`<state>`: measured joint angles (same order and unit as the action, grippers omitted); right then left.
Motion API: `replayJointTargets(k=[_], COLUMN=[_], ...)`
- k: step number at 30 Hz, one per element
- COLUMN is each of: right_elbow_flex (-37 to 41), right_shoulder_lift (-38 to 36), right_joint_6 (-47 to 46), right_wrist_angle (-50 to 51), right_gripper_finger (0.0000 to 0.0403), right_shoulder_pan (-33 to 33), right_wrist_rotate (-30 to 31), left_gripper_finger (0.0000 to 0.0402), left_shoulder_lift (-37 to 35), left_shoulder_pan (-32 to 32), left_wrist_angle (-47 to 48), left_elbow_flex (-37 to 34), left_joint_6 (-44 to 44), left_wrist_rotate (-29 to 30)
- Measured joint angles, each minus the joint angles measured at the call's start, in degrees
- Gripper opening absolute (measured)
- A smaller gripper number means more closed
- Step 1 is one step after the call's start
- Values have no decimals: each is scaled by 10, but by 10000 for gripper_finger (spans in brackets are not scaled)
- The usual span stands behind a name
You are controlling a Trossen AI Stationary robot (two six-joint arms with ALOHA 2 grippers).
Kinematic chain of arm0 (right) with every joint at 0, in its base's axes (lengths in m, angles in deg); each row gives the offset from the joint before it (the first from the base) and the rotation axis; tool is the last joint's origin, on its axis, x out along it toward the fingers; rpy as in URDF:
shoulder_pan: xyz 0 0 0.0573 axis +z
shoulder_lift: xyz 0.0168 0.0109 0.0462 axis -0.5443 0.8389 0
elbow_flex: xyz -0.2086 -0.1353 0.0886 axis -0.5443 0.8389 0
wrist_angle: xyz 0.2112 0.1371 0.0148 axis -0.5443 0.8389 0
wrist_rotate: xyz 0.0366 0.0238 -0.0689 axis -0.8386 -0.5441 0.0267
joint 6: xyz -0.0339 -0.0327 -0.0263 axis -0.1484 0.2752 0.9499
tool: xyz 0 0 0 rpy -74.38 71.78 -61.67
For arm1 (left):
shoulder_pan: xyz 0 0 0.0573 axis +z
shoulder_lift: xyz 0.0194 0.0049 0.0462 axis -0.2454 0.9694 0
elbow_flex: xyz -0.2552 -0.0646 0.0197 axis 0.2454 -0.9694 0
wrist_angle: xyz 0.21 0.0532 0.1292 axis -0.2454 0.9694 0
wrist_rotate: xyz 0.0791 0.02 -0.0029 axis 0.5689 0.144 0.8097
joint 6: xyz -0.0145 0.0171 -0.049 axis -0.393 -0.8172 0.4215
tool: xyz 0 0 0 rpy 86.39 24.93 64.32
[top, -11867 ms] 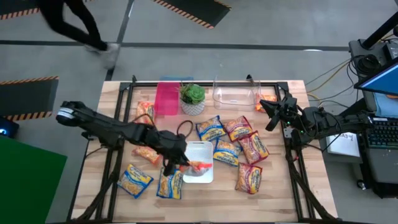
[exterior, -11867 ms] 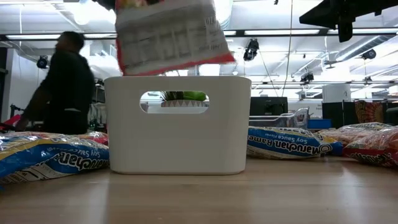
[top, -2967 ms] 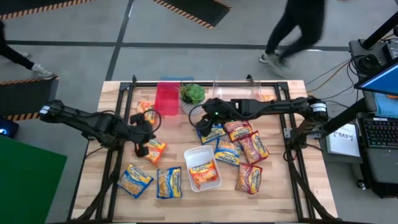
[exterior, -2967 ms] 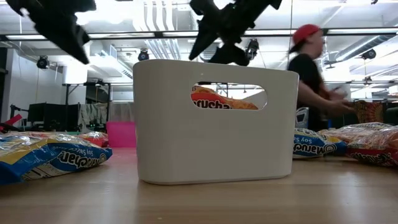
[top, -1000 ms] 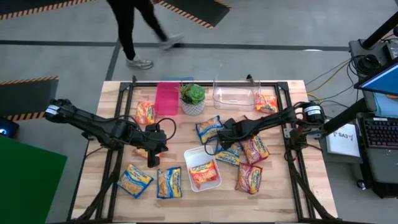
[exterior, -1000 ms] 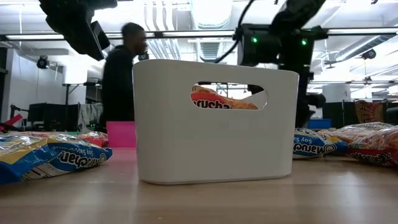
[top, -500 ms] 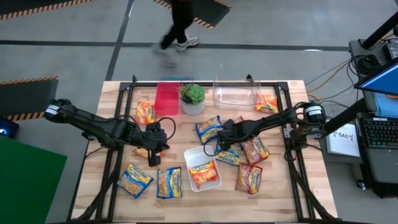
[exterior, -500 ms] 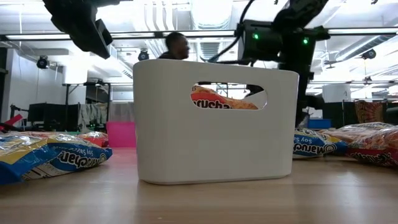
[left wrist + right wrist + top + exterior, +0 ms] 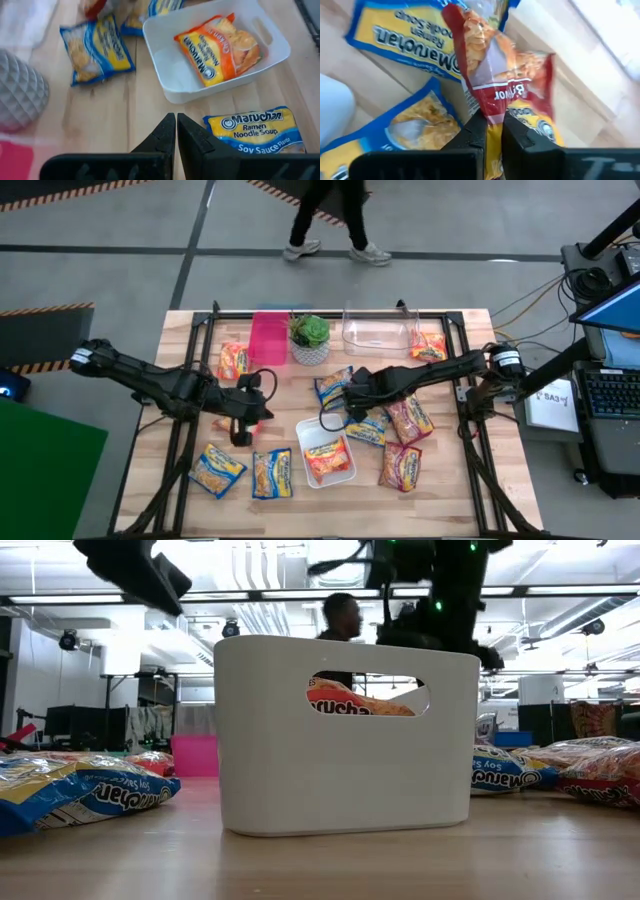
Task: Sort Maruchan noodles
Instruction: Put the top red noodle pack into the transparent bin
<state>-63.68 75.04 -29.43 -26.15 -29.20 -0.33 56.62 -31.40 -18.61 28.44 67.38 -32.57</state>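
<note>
red-edged crinkly plastic, a noodle packet (image 9: 492, 90), is pinched by one end between the right gripper (image 9: 489, 131) fingers, above the packets beside the white bin (image 9: 327, 452). it should be lifted clear before being carried to its container. the left gripper (image 9: 176, 134) is closed, empty. "maruchan ramen noodle soup, soy sauce flavor" is read on a blue packet (image 9: 257, 131).

low view: white bin (image 9: 345, 735) wall hides most of the orange packet (image 9: 360, 702), only a strip shows through the handle slot | right wrist view: red packet (image 9: 495, 85) lower end runs behind the fingers (image 9: 475, 135) | left wrist view: grey pot (image 9: 20, 92) cut by the edge, pink thing in the corner blurred
</note>
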Motion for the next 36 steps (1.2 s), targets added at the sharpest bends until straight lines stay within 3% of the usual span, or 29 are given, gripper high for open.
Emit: replayJointTargets(k=[11,17,24,30,36], right_elbow_flex=[-109,-175,-252,-272,-258], right_shoulder_lift=[-37,-40,-39,-39,-21], right_joint_6=[48,88,115,116,114], right_wrist_angle=[20,14,36,75,95], right_gripper_finger=[17,17,17,17,17], right_shoulder_pan=[-15,-65,-152,-235,-299], right_wrist_rotate=[2,2,3,3,10], left_gripper_finger=[0,0,0,0,0], left_shoulder_lift=[-65,-95,-167,-253,-315], left_shoulder_pan=[3,6,6,6,6], left_wrist_angle=[-96,-136,-152,-161,-159], left_elbow_flex=[-1,-21,-96,-134,-148], left_joint_6=[-236,-295,-295,-278,-267], left_wrist_rotate=[1,1,3,119,131])
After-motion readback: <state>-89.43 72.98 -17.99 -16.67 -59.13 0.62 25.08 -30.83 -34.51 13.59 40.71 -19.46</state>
